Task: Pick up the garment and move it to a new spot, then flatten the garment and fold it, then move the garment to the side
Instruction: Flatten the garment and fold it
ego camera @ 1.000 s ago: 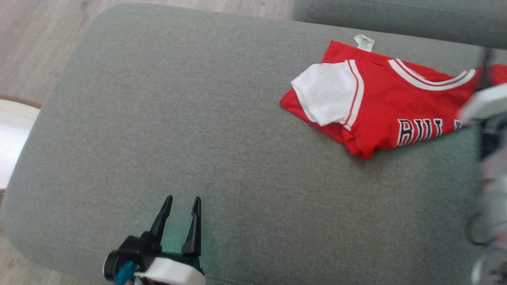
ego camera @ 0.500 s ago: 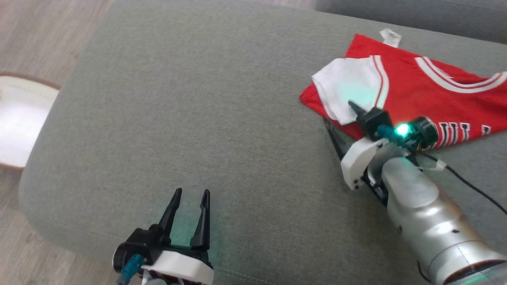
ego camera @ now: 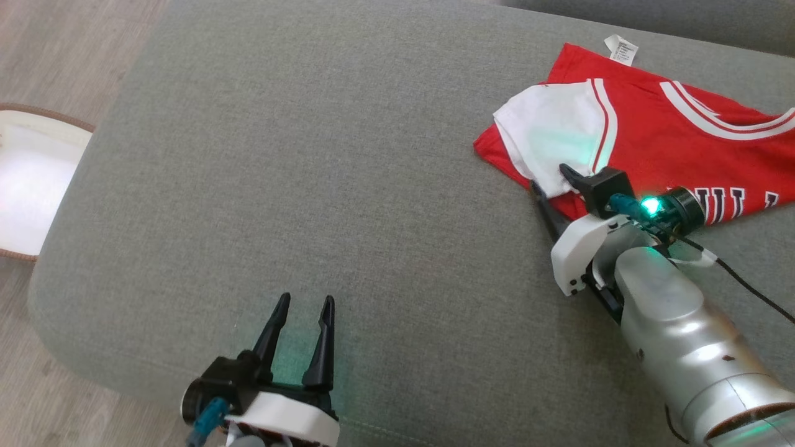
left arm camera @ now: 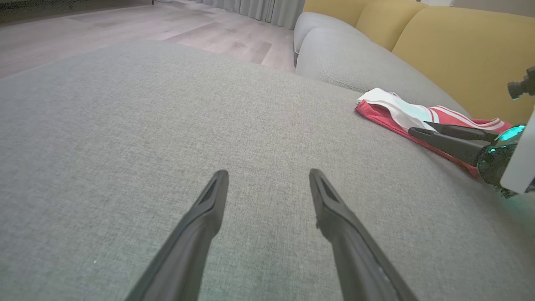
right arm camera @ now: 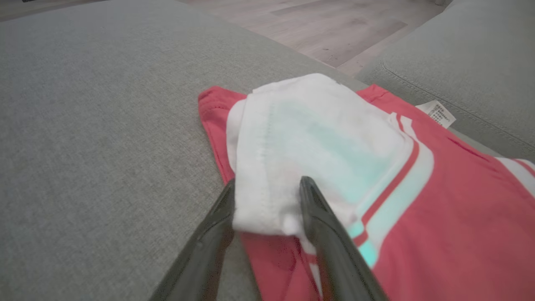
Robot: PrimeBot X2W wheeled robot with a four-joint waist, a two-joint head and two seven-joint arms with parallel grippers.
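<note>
The garment [ego camera: 658,149] is a red jersey with white stripes, dark lettering and a white sleeve, lying rumpled at the far right of the grey sofa cushion [ego camera: 310,155]. My right gripper [ego camera: 548,177] is at its near left corner. In the right wrist view the right gripper [right arm camera: 267,184] straddles the hem of the white sleeve [right arm camera: 317,159], fingers apart, with cloth between them. The left wrist view shows the garment [left arm camera: 401,115] with the right gripper [left arm camera: 419,128] at its edge. My left gripper [ego camera: 305,299] hovers open over bare cushion near the front edge, holding nothing [left arm camera: 267,173].
A white container with a brown rim [ego camera: 31,180] stands on the wooden floor to the left of the cushion. A second grey cushion [right arm camera: 459,54] adjoins behind the garment, with yellow back cushions [left arm camera: 459,50] beyond. A black cable [ego camera: 745,285] trails from my right arm.
The head camera has shifted. My right arm has swung in from the right edge to the garment's white sleeve, and its fingers now straddle the hem. The left gripper has stayed put.
</note>
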